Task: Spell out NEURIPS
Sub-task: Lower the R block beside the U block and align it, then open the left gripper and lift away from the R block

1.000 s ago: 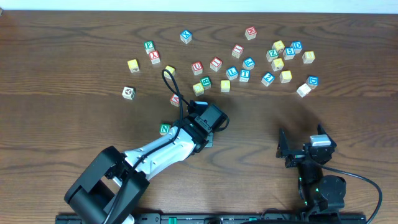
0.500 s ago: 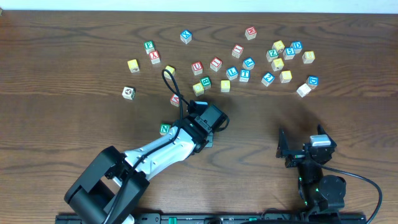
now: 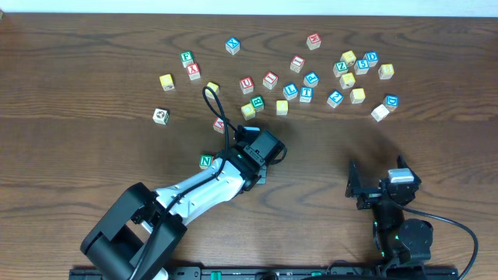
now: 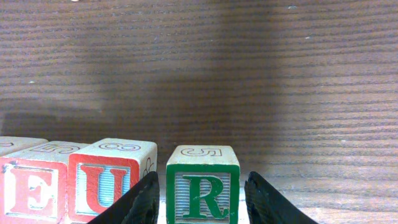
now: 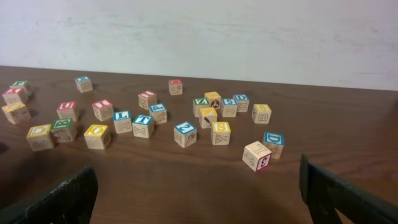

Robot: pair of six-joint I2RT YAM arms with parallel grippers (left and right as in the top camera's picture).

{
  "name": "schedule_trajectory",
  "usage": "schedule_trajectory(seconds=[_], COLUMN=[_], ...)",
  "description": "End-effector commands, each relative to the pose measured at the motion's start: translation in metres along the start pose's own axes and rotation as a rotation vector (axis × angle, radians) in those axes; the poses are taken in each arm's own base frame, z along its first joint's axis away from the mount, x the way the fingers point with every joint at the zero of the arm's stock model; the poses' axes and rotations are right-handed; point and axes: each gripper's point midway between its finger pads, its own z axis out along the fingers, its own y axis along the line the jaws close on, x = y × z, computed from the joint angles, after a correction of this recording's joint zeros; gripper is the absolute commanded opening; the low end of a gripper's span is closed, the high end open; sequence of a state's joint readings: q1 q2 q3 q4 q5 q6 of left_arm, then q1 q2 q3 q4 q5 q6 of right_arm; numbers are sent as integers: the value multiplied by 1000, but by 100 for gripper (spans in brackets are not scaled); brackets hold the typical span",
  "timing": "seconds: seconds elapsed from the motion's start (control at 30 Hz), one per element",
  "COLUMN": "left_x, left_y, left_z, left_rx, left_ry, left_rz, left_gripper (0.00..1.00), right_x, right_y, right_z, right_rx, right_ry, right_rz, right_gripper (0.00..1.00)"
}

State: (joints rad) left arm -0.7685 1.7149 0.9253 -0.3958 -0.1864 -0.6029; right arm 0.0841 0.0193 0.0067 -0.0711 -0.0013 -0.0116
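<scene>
Letter by letter: the left gripper (image 4: 199, 202) hung low over the dark wooden table (image 3: 78, 124). Its jaws were parted just enough to flank a green R block (image 4: 202, 186). A sliver of gap showed on either side, and nothing was in its grasp. Seen from the wrist, the R block stood upright on the table at the end of a short row, just beside a red U block (image 4: 112, 180). That block in turn sat tight against a red E block (image 4: 28, 190). From overhead, the arm hid those three. Only a green N block (image 3: 205, 162) showed next to it, on the side away from the other arm. Some two dozen loose blocks (image 3: 306, 93) lay scattered across the far half of the table, most of their letters too small to read with certainty. The right gripper (image 5: 196, 183) sat well apart near the front edge, its jaws spread wide and empty, facing the scatter.
</scene>
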Motion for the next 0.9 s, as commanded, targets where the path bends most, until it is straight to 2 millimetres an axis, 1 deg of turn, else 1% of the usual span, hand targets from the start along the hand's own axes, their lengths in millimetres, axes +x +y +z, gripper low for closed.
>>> schedule_trajectory(seconds=[0.0,0.1,0.7,0.87], left_x=[1,1,-3,-9], left_y=[4,4,1,-1], left_z=[4,4,2,-6], left_rx=[-24,-23,-15,1], left_ry=[3,2,-8,-29], left_rz=[3,3,7,16], left_gripper=[43,39,38,38], right_x=[2,2,2,2], right_y=[-1,-1,-1,-1], right_z=[0,0,0,0], right_rx=[3,3,3,3], right_ry=[6,6,6,6], right_rz=[8,8,8,8], right_gripper=[99,99,99,99])
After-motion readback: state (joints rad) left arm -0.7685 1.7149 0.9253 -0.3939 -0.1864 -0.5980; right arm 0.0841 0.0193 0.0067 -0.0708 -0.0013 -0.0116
